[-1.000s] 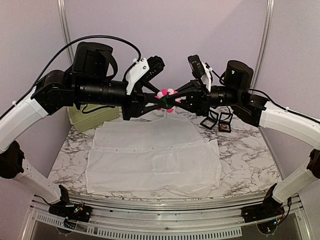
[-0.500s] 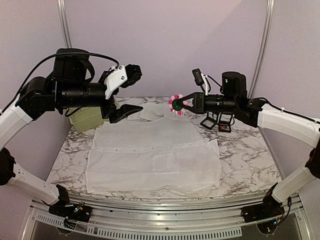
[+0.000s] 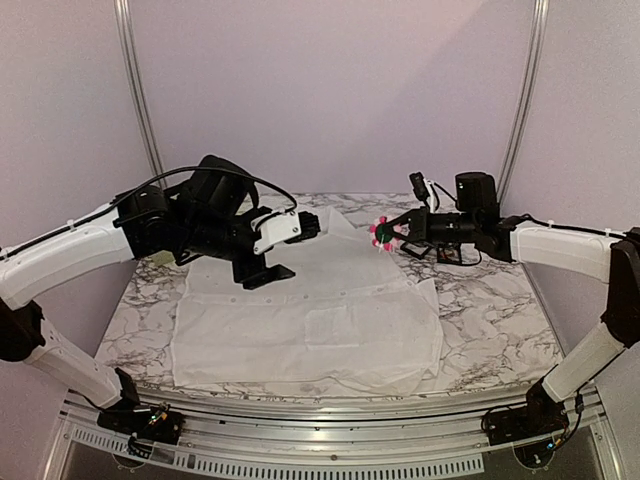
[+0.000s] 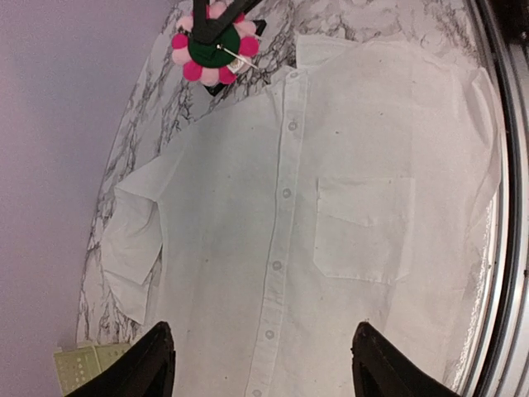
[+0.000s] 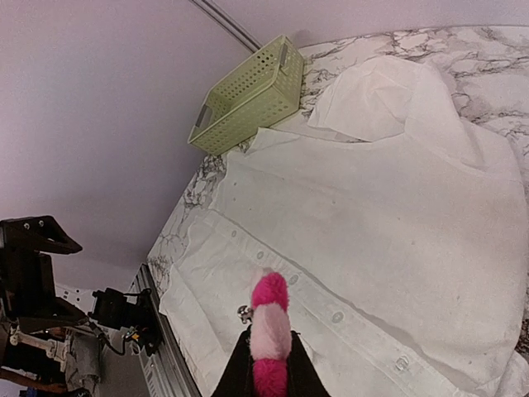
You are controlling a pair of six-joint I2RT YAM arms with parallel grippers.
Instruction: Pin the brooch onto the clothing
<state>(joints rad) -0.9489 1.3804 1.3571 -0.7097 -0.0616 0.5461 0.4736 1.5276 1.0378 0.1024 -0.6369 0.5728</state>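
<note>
The clothing, a white button-front shirt [image 3: 300, 305] [image 4: 364, 124] [image 5: 397, 207], lies flat on the marble table with its chest pocket [image 4: 364, 227] facing up. The brooch [image 3: 382, 234] [image 4: 215, 45] [image 5: 269, 327] is a green disc ringed with pink pompoms. My right gripper [image 3: 392, 236] [image 5: 266, 351] is shut on it and holds it in the air above the shirt's far right part. My left gripper [image 3: 268, 272] [image 4: 261, 331] hangs open over the shirt's button row, with nothing between its fingers.
A pale green slotted basket [image 5: 252, 95] [image 4: 87, 368] stands at the table's far left corner. Small black frames [image 3: 450, 252] sit at the far right, behind the right gripper. The marble table [image 3: 490, 310] ends at a metal rail at the front.
One second ago both grippers met at the brooch, high up. The left gripper opened, let go, and dropped back left over the shirt. The right arm drew right and lower with the brooch.
</note>
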